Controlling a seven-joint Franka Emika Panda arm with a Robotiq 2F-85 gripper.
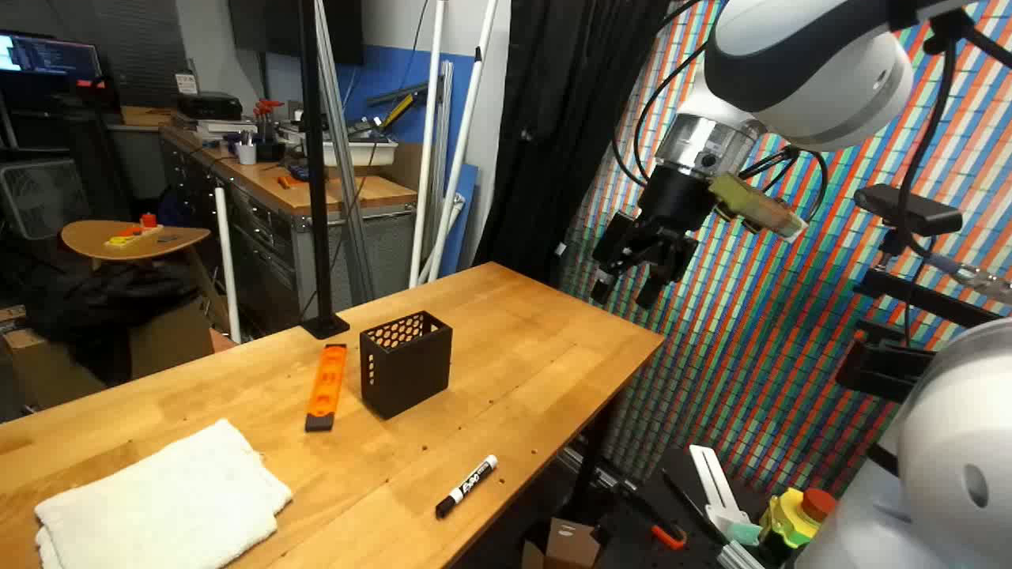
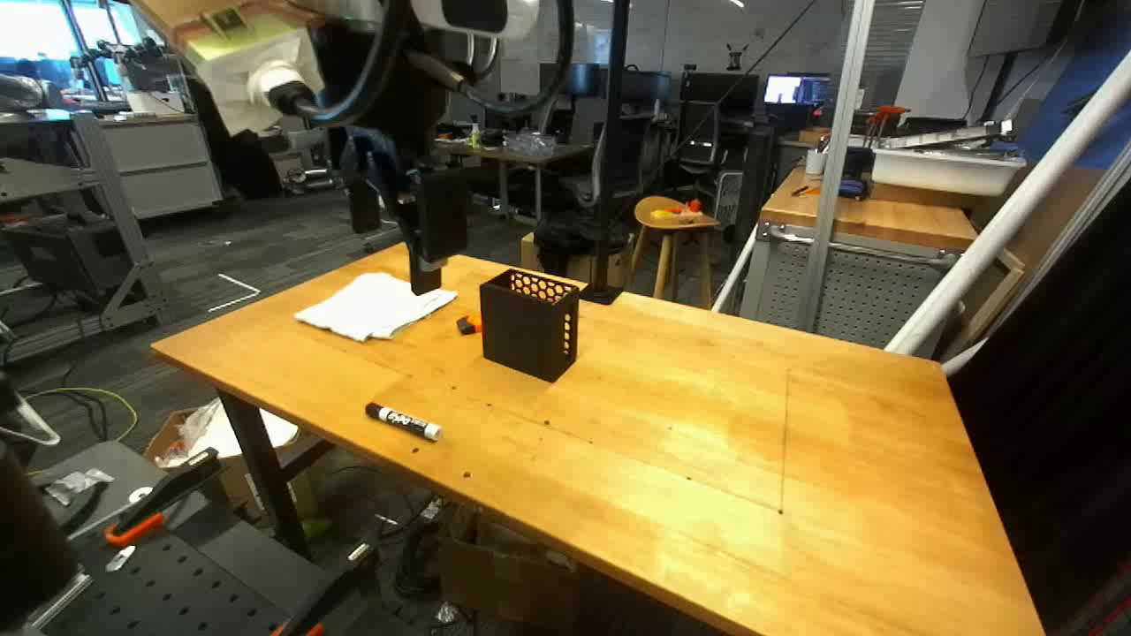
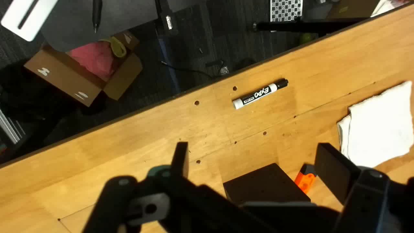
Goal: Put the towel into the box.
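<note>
On the table (image 1: 522,356), towel (image 1: 162,502) lower than tool (image 1: 625,291), well apart.

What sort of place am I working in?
Likely a robotics lab or workshop: there's a robot arm, what looks like an emergency stop, and a cluttered workbench.

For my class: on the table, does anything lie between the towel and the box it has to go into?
Yes: the orange level lies on the table between the towel and the black box, nearer the box. It is low, so a lifted towel should probably pass over it.
</note>
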